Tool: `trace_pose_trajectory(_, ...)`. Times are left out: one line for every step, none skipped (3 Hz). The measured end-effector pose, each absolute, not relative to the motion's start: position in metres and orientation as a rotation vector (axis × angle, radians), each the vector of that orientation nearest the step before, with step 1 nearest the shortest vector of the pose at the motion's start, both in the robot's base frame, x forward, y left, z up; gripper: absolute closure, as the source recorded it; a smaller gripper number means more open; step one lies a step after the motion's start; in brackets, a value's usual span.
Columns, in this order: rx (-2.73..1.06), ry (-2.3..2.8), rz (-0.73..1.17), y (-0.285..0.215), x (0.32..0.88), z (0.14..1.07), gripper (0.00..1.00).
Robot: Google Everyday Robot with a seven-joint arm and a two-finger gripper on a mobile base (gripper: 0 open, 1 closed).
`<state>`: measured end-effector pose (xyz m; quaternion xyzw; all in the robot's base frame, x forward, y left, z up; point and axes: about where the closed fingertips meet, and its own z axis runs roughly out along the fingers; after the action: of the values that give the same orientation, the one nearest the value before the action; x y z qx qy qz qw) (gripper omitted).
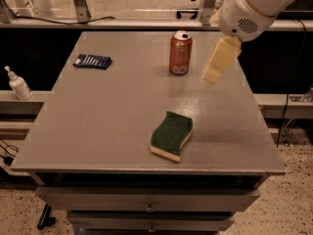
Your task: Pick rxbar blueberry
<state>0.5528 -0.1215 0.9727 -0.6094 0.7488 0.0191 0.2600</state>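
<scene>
The rxbar blueberry (92, 61) is a small flat dark blue bar with pale lettering. It lies at the far left of the grey table (107, 126). My gripper (213, 75) hangs from the white arm at the far right, above the table. It is just right of the orange-red soda can (180, 52) and far from the bar. Nothing shows in the gripper.
A green sponge with a yellow underside (171, 135) lies near the front edge, right of centre. A white pump bottle (18, 84) stands on a lower ledge to the left. Drawers sit under the table front. Metal frame legs stand behind the table.
</scene>
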Motion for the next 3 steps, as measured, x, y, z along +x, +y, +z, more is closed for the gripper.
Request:
trace_pose_trajectory(-1.597,2.005,0.118,-0.105,0.573,0.964,0.00)
trace_pose_trajectory(-1.547,1.963,0.210,-0.070,0.601,0.957,0.00)
trace_pose_trajectory(-1.530,1.906,0.309,-0.022,0.626,0.953,0.00)
